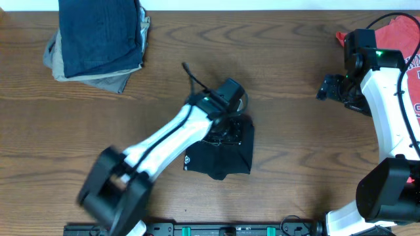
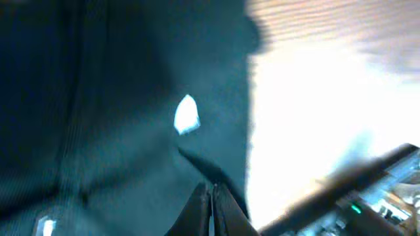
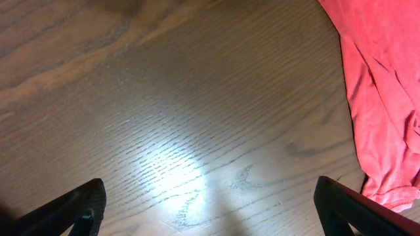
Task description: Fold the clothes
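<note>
Black T-shirt (image 1: 226, 157) lies mid-table (image 1: 289, 151) as a small, lumpy packet with uneven edges and a white logo showing on its left side.

Left fingers (image 2: 197, 213) are pressed together above it. The wrist view shows dark cloth all round them and a ridge of fabric running into the tips. You cannot tell whether any cloth is pinched between them.

Risks, as judged:
- If cloth is caught, lifting that arm away will likely drag the packet open or skid it across the wood.
- If nothing is caught and you count on a grip, the pull comes up empty and the fold stays crooked.
- Pressing down on a packet this lumpy may set a skewed crease.

Right fingers (image 3: 72, 213) stand wide apart over bare wood, holding nothing. They are near the coral-red T-shirt (image 3: 380, 98), which is heaped at the right side. Sweep in low there and one tip may snag its edge and tow it.

The stack of folded garments (image 1: 98, 39) at far left sits well apart from both arms, so there is little hazard.
</note>
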`<state>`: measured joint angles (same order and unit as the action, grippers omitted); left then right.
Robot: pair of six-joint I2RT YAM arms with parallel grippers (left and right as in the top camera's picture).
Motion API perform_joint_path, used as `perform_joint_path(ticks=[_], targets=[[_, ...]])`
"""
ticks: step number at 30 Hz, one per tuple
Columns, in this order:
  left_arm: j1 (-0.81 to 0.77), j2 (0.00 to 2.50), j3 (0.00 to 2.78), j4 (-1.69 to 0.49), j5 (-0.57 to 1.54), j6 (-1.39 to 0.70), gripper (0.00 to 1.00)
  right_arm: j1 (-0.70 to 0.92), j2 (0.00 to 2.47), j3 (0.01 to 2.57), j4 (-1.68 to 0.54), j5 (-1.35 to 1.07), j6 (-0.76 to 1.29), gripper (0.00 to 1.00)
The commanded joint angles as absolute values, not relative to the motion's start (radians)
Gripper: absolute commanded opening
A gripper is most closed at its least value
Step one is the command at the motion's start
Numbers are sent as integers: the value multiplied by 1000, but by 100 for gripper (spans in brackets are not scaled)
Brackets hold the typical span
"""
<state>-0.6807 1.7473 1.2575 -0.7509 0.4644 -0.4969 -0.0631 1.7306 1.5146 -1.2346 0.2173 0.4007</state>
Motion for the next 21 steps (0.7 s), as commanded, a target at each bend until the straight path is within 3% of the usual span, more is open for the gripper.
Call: perform_joint_path(ticks=[1, 8, 21], targets=[[-681, 1690, 1274, -789, 456, -487, 6, -72, 1727, 1522, -1234, 224, 392, 99], [-727, 1733, 1222, -848, 460, -539, 6, -72, 1727, 1522, -1234, 224, 392, 99], [-842, 1862, 1101, -633, 464, -630, 12, -72, 1727, 1522, -1234, 224, 392, 99]])
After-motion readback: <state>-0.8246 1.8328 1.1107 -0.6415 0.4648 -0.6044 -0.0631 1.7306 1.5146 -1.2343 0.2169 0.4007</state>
